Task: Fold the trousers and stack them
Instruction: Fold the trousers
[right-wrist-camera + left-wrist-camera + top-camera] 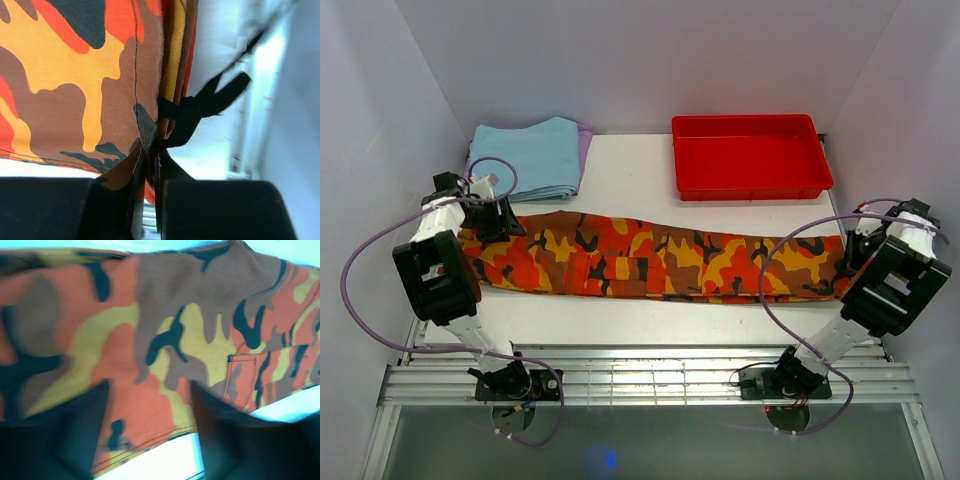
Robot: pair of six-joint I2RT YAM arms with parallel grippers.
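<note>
The white tabletop (pixel 620 170) carried everything. The trousers (pixel 650 262) lay flat on it just on the near side of the red tray (pixel 750 188). Their long axis ran left to right, parallel to the tray's long near wall. One end reached past the tray's right end and the other stretched well beyond its left end. Which end was the waist could not be made out, since both tips were covered by the arms in the top view. A folded light blue cloth (pixel 525 155) sat well to the left of the tray, level with it.

The left pincer (pixel 492 218) stood far left of the tray over that end of the trousers. Its fingers (pixel 60 440) were apart, with the near hem lying between them, though the wrist view was blurred. The right pincer (pixel 147 155), near and to the right of the tray, was clamped on the edge of the trousers. A black strap (pixel 200 107) hung from the cloth just beside its grip.
</note>
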